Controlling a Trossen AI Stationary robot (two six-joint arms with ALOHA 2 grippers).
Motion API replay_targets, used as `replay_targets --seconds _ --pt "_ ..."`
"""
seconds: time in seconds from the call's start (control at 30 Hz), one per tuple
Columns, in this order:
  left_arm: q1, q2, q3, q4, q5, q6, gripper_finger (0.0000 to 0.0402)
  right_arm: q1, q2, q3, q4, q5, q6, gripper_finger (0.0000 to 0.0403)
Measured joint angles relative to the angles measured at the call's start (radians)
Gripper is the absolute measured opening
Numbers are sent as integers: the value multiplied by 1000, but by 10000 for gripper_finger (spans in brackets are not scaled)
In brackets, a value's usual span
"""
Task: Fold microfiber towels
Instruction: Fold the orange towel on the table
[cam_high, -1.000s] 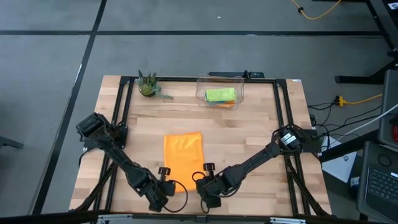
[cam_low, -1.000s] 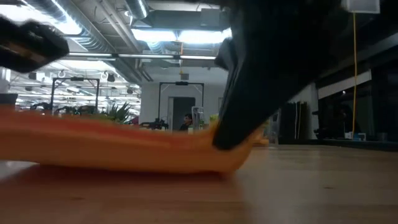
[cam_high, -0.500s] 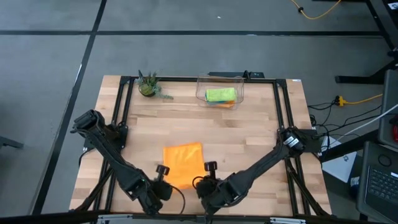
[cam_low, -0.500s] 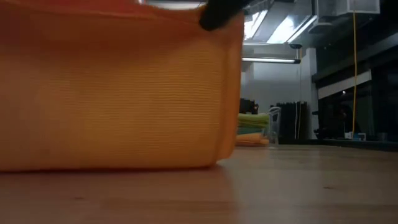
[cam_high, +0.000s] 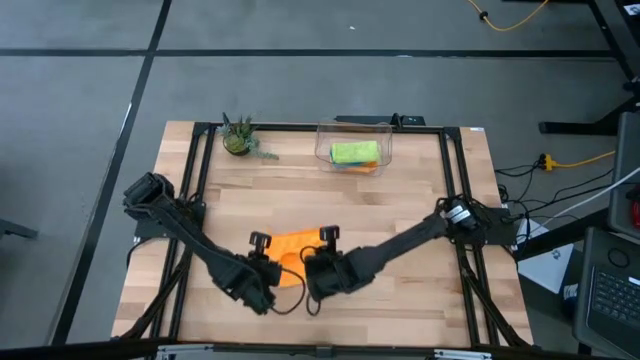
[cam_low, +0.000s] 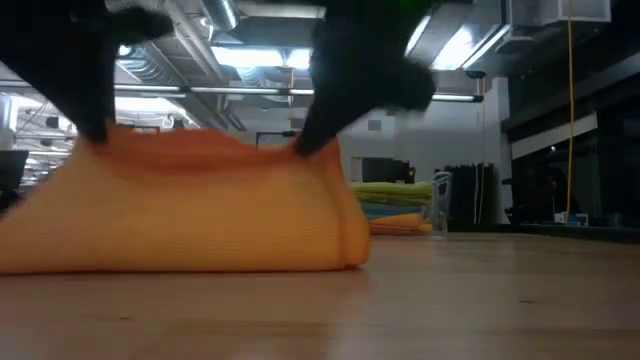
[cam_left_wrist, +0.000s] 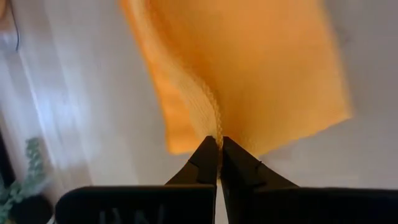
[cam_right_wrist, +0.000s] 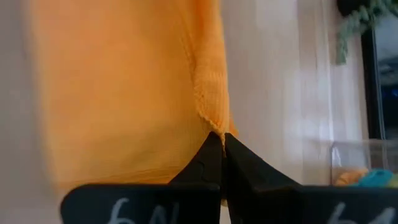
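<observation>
High view: clear bin (cam_high: 385, 136) at table's far edge holds green towel (cam_high: 355, 152) over orange one (cam_high: 362, 167) — my left gripper (cam_left_wrist: 219, 149) and right gripper (cam_right_wrist: 221, 144) each pinch one orange towel (cam_high: 288, 247).

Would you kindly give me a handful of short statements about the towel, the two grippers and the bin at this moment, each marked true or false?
1. Both grippers are shut on the orange towel. True: the left gripper and the right gripper each pinch a corner.
2. The clear bin is empty. False: it holds folded towels, a lime green one on top.
3. The orange towel lies flat on the table. False: its gripped edge is raised and it bows over.
4. A small plant stands near the table's far edge. True.
5. The right gripper holds the green towel. False: it holds the orange one.
</observation>
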Motion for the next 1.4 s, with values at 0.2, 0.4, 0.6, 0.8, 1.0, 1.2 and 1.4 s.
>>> replay_targets --seconds 0.2,0.4,0.6,0.8,1.0,1.2,1.4 --pt "66 0 -106 47 4 3 0 -59 -2 -106 127 -13 -23 2" --pt "108 0 -179 129 7 25 5 -103 -1 -197 256 -89 -48 27" --pt "138 0 -181 127 6 24 52 -121 -1 -202 253 -91 -23 82" --pt "162 0 -181 125 3 18 125 -122 -1 -201 250 -92 -27 121" --pt "179 0 -127 -9 -1 6 165 -123 -1 -116 91 -39 -20 137" --pt "178 0 17 -328 -26 -176 162 -123 -1 39 -165 -20 55 138" --pt "152 -58 80 -436 8 -235 156 -110 -1 143 -376 -93 206 123"
